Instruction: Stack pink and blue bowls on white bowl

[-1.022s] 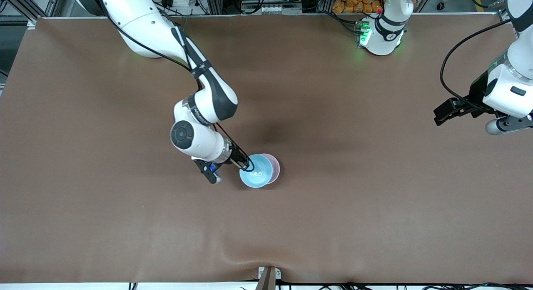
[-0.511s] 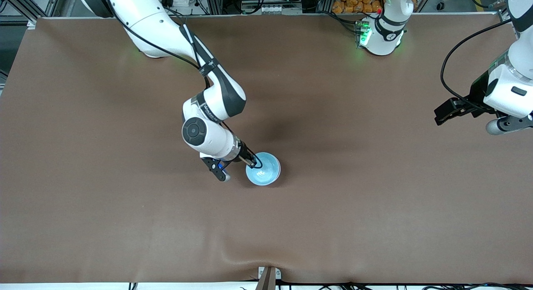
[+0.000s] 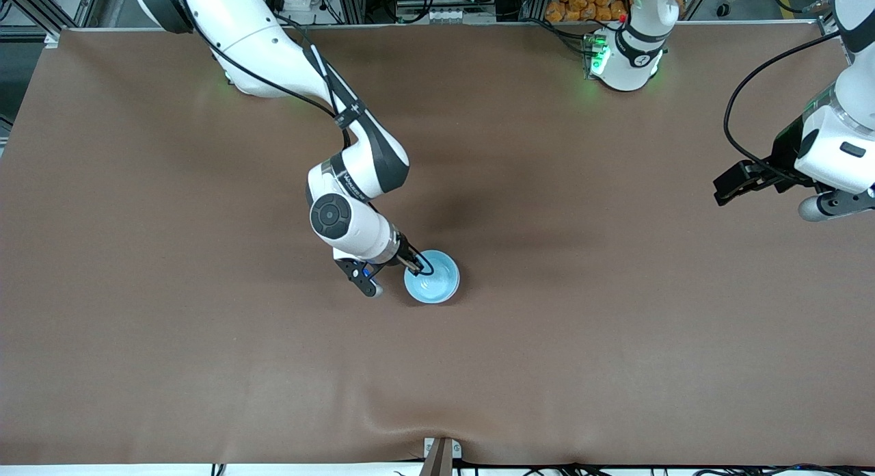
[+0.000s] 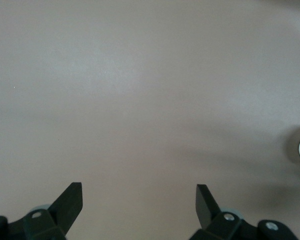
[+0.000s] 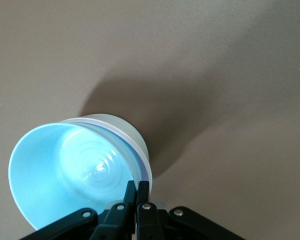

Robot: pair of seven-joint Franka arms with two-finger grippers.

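So the blue bowl (image 3: pixel 432 277) has gone from sitting off-centre, with the pink bowl (image 5: pixel 145 170) peeking out on the side toward the left arm's end of the table, to lining up right over it. From the front camera you now see only blue, a clean circle, no pink crescent anywhere. In the right wrist view a thin lilac-pink edge shows just under the blue rim, with the white bowl (image 5: pixel 121 129) wall below that, so it looks like all three are nested.

Your right gripper (image 3: pixel 415 265) is pinched tight on the blue bowl's rim, on the edge toward the right arm's end of the table. The whole stack sits mid-table, well apart from the left gripper (image 3: pixel 729 187), which is waiting with its fingers spread wide over bare table near its own end.

My read: the stacking itself is basically done. What's left is letting go, and I'd do that gently, since light plastic bowls could tip or drag along if you pull away skewed.
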